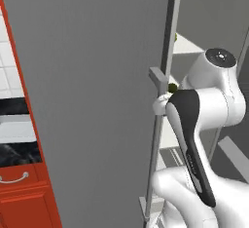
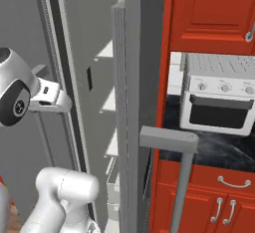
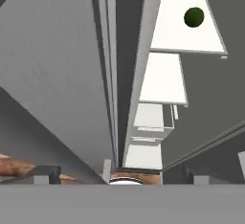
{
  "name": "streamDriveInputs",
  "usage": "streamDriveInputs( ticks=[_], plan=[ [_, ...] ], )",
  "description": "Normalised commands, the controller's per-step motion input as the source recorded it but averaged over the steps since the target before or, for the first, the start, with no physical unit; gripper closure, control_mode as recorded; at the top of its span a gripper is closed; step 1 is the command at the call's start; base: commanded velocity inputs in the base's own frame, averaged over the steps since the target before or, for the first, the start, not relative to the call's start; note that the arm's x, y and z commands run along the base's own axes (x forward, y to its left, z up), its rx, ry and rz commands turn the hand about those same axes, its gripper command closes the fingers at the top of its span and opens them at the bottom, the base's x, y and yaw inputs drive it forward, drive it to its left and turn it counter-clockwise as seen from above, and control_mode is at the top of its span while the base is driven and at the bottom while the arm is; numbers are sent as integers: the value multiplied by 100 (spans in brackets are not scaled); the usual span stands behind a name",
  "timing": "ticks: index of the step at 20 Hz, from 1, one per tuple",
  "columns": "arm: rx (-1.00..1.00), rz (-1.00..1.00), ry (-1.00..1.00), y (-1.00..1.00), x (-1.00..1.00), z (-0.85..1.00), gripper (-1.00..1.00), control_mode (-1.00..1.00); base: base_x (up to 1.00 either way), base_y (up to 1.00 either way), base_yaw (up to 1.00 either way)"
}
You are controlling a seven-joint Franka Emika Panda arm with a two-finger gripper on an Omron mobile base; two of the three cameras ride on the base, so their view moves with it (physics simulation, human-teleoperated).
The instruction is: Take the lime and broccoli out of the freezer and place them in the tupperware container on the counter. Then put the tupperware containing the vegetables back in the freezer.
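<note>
The lime (image 3: pixel 194 16) is a small, smooth, dark-green ball lying on a white inner shelf (image 3: pixel 186 27) of the freezer (image 1: pixel 92 100), toward two o'clock in the hand view. A dark-green speck (image 1: pixel 172 87) shows past the door edge in the left base view, too small to name. More white shelves (image 3: pixel 162 79) step away toward six o'clock of the hand view, each bare on the part that shows.

The freezer's grey door (image 1: pixel 87 115) stands ajar, its plain face taking up most of the left base view, with a vertical grey bar handle (image 1: pixel 154 144) along its edge. In the right base view the ridged door edge (image 2: pixel 119 102) runs from twelve to six o'clock, and another grey handle (image 2: pixel 172 147) stands in front of it.

At three o'clock of the right base view, a white toaster oven (image 2: pixel 219 100) with knobs sits on the black marbled counter (image 2: pixel 219 152), above red cabinets (image 2: pixel 204 202) with silver handles and beneath a red wall cabinet (image 2: pixel 209 13). In the left base view a strip of the same black counter (image 1: pixel 17 124) and a red drawer (image 1: pixel 19 178) show at nine o'clock, with white wall tiles (image 1: pixel 9 71) above. No writing can be read anywhere.

The gripper (image 2: pixel 47 97) sits beside the door's edge, at nine o'clock in the right base view. Its jaws are spread wide and hold nothing.
</note>
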Motion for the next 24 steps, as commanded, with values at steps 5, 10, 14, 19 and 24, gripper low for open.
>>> streamDriveInputs(
  ticks=[5, 10, 14, 19, 24],
  plan=[
    [0, 0, 0, 0, 0, 0, -100, 100, -28, -66, 0],
    [0, 0, 0, 0, 0, 0, -100, 100, -19, -38, 0],
    [3, 0, -14, -38, 0, 4, -100, -100, 0, 0, 0],
    [12, -2, -17, -53, -2, 55, -100, -100, 0, 0, 0],
    [11, -2, 0, -17, 46, 61, -100, -100, 0, 0, 0]
  ],
)
